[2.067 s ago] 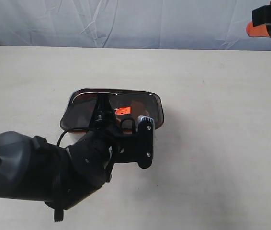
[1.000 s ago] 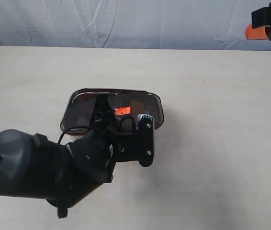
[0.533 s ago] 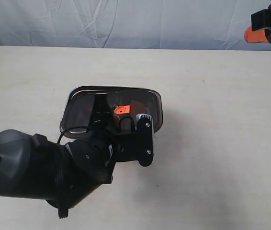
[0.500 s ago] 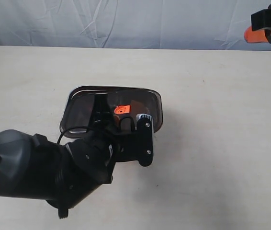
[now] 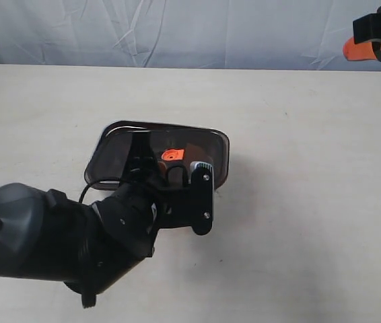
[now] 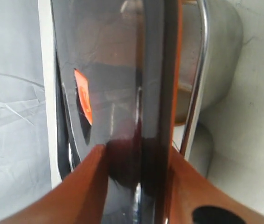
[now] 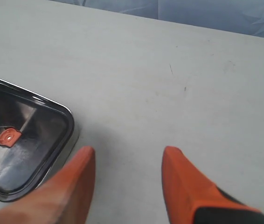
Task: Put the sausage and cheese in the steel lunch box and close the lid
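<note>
The dark translucent lid (image 5: 155,149) with its orange tab (image 5: 171,155) lies over the steel lunch box, at a slight tilt. My left gripper (image 5: 167,176) is part open around the lid's near edge. In the left wrist view the lid (image 6: 118,84) runs edge-on between the orange fingers (image 6: 83,186), with the steel lunch box (image 6: 220,56) and its rim close beside the lid's orange seal. My right gripper (image 5: 372,37) hangs open and high at the far right, holding nothing; its wrist view shows the lid (image 7: 27,140) off to one side of the gripper (image 7: 129,156). Sausage and cheese are hidden.
The bulky black left arm (image 5: 56,235) fills the near left of the pale table (image 5: 312,188) and covers the box's near side. A wrinkled blue-grey cloth (image 5: 177,30) hangs behind the table's far edge.
The lid, between my left gripper's fingers, has barely moved over the box. The right gripper has barely moved.
</note>
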